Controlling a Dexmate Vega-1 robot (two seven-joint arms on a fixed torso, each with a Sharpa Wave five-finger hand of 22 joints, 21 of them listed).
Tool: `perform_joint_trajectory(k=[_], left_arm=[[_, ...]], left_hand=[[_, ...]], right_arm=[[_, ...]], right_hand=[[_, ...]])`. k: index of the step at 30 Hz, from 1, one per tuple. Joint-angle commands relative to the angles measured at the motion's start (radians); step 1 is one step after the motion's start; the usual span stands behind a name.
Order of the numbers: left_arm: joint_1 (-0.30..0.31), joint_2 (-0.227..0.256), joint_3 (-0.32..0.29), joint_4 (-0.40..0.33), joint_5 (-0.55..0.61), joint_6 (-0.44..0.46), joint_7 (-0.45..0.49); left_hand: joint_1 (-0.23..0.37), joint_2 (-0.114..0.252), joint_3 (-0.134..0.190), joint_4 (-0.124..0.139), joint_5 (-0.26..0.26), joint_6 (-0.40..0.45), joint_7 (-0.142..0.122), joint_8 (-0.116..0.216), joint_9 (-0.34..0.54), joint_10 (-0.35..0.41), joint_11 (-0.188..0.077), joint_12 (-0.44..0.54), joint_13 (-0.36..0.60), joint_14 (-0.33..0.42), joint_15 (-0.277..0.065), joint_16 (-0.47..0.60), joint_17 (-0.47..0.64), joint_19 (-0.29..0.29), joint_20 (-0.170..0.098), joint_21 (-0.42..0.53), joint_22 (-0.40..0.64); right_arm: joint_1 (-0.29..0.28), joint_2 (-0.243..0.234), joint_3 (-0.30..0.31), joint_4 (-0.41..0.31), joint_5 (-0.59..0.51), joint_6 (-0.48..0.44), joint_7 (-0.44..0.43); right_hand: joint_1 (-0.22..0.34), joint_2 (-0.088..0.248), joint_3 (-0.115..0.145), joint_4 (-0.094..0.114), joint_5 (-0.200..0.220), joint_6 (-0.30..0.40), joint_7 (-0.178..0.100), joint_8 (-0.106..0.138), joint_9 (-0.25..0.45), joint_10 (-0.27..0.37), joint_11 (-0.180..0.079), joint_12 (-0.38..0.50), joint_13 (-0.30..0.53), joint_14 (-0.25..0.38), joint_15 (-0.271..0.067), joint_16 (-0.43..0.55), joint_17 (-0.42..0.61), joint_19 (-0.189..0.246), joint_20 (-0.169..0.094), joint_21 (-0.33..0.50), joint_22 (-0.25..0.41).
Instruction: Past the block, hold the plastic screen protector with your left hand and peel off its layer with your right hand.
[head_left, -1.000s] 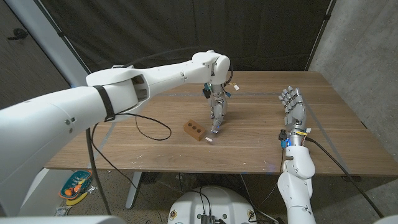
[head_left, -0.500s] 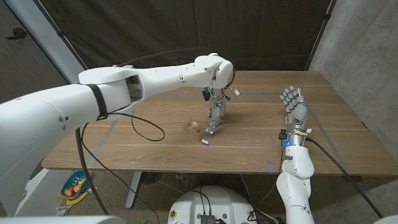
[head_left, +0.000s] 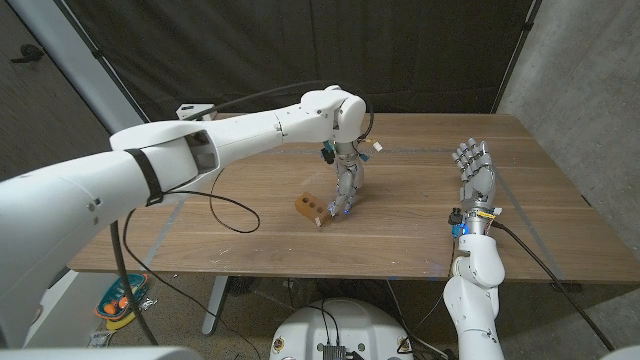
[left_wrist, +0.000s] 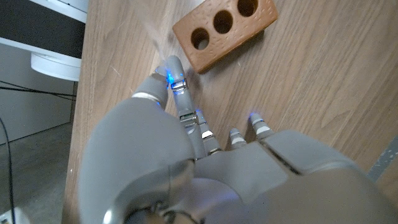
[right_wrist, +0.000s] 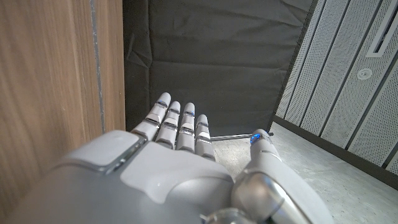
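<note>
The block (head_left: 312, 208), a brown wooden piece with three round holes in its face, lies on the desk (head_left: 250, 240) toward the desk's near edge. A small pale object (head_left: 322, 222) lies on the desk touching or just beside the block's right end.

The left hand (head_left: 346, 190) hangs fingers-down just to the right of the block. Its fingertips (head_left: 336, 212) are at the block's right end, close to the desk surface. In the left wrist view, one fingertip (left_wrist: 171, 67) sits just beside the block (left_wrist: 225, 28); contact cannot be confirmed. The fingers are loosely together and hold a thin clear plastic film.

The right hand (head_left: 473, 172) stands upright well to the right of the block, near the desk's right side, with palm vertical. Its fingers (right_wrist: 176, 121) are extended, slightly apart, and empty.

A black cable (head_left: 235, 205) loops on the desk to the left of the block.
</note>
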Motion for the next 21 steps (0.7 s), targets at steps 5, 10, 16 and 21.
perform_joint_trajectory(k=[5, 10, 16, 21], left_arm=[[0.173, 0.139, -0.261, -0.165, -0.087, 0.058, 0.297], [0.240, 0.190, -0.333, -0.248, -0.098, 0.084, 0.406], [0.341, 0.247, -0.445, -0.350, -0.127, 0.118, 0.579], [0.443, 0.272, -0.540, -0.405, -0.171, 0.112, 0.756]], left_hand=[[0.009, -0.008, 0.008, 0.011, 0.015, 0.008, -0.030, 0.023, 0.027, -0.013, 0.006, -0.013, -0.026, -0.006, 0.012, -0.011, 0.003, -0.076, 0.012, 0.009, 0.005], [0.001, -0.013, 0.007, 0.019, 0.015, 0.008, -0.047, 0.033, 0.038, -0.036, 0.010, -0.028, -0.025, -0.022, 0.027, -0.020, 0.005, -0.109, 0.043, 0.001, 0.006], [-0.006, -0.012, 0.008, 0.026, 0.014, -0.007, -0.054, 0.037, 0.050, -0.057, 0.016, -0.040, -0.025, -0.034, 0.036, -0.026, 0.008, -0.139, 0.061, -0.007, 0.006], [-0.009, -0.012, 0.008, 0.028, 0.014, -0.010, -0.049, 0.041, 0.055, -0.056, 0.016, -0.042, -0.025, -0.034, 0.035, -0.026, 0.009, -0.148, 0.063, -0.010, 0.005]], right_arm=[[0.001, -0.004, 0.000, -0.008, -0.009, -0.011, -0.001], [0.000, -0.007, -0.004, -0.021, -0.019, -0.023, -0.006], [0.005, -0.013, -0.010, -0.026, -0.024, -0.038, -0.005], [0.009, -0.018, -0.015, -0.032, -0.035, -0.053, -0.012]], right_hand=[[-0.010, 0.000, 0.004, 0.005, 0.000, 0.007, 0.004, -0.002, 0.004, 0.004, -0.002, 0.003, 0.002, 0.007, -0.005, 0.002, 0.003, 0.006, -0.003, -0.001, 0.002], [-0.008, -0.001, 0.004, 0.003, 0.001, 0.007, 0.004, -0.003, 0.004, 0.005, -0.002, 0.003, 0.002, 0.008, -0.006, 0.002, 0.002, 0.005, -0.003, -0.002, 0.002], [-0.002, -0.003, 0.007, -0.002, 0.001, 0.009, 0.002, -0.002, 0.004, 0.005, -0.003, 0.002, 0.002, 0.008, 0.001, 0.000, 0.002, 0.007, -0.002, -0.004, 0.002], [0.007, -0.004, 0.010, -0.009, 0.001, 0.014, 0.001, 0.000, 0.004, 0.015, -0.005, 0.005, 0.002, 0.013, 0.008, 0.001, 0.001, 0.009, 0.006, -0.005, 0.002]])
